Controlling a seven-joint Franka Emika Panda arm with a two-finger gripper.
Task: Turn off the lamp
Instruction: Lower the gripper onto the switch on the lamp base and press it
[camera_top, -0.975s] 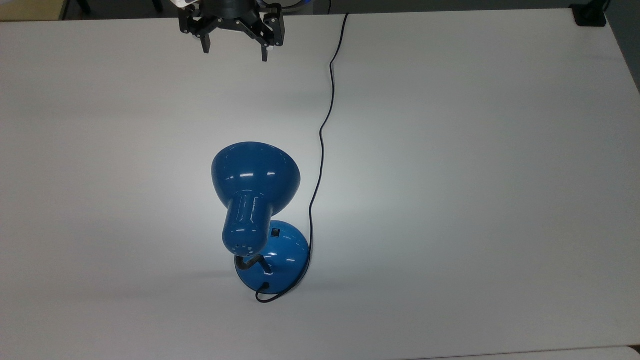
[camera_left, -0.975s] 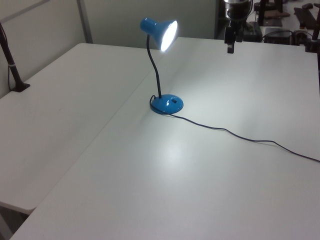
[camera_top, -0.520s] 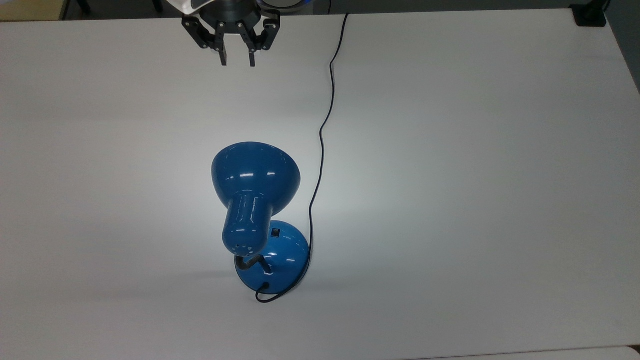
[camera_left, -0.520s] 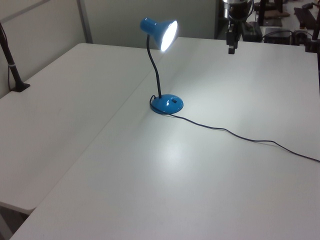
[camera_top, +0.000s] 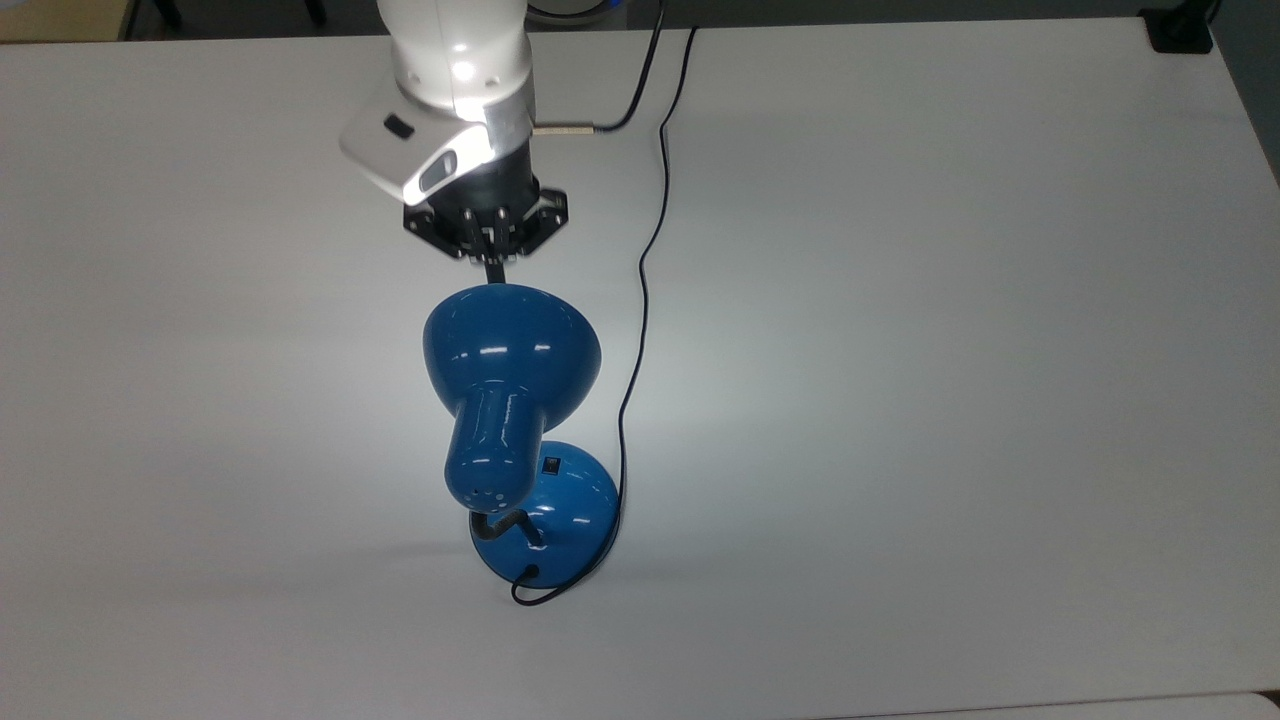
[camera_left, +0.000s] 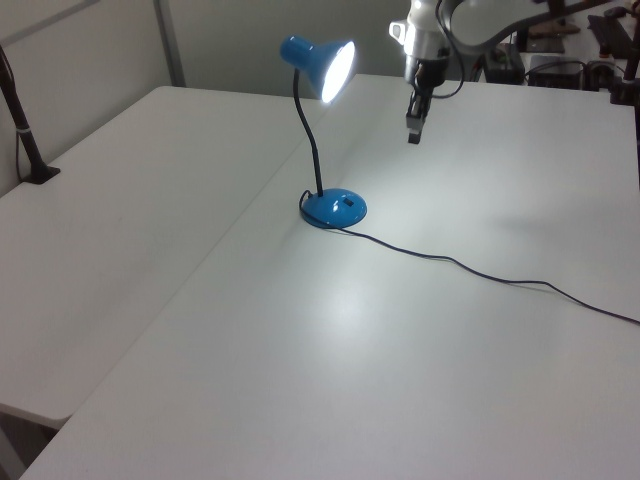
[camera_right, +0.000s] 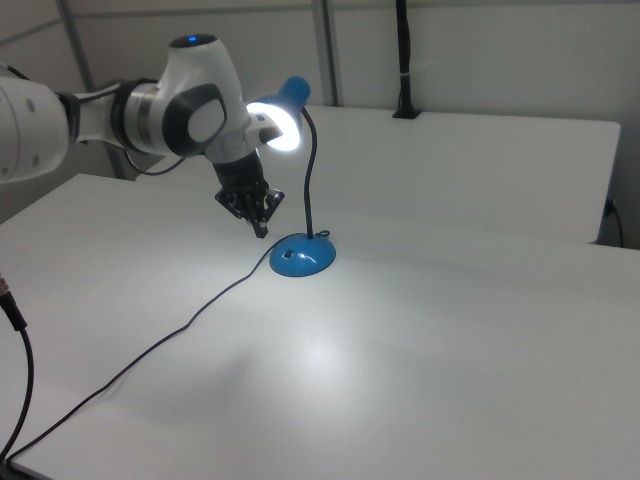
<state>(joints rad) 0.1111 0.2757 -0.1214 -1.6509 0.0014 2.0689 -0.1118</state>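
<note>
Left view, from its left: a dark clamp (camera_left: 38, 172) grips the far table (camera_left: 120, 200) edge, the lit lamp (camera_left: 322, 140) stands mid-table, the gripper (camera_left: 413, 135) hangs beside its shade, fingers together, and the cord (camera_left: 480, 272) trails right.

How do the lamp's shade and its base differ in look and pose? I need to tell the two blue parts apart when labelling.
The shade is bell-shaped, held high on the black neck, tilted, and glowing with light; the base is a low round dome, flat on the table and unlit. The base carries a small black switch and the cord leaves from it; the shade has neither. Both are glossy blue.
</note>
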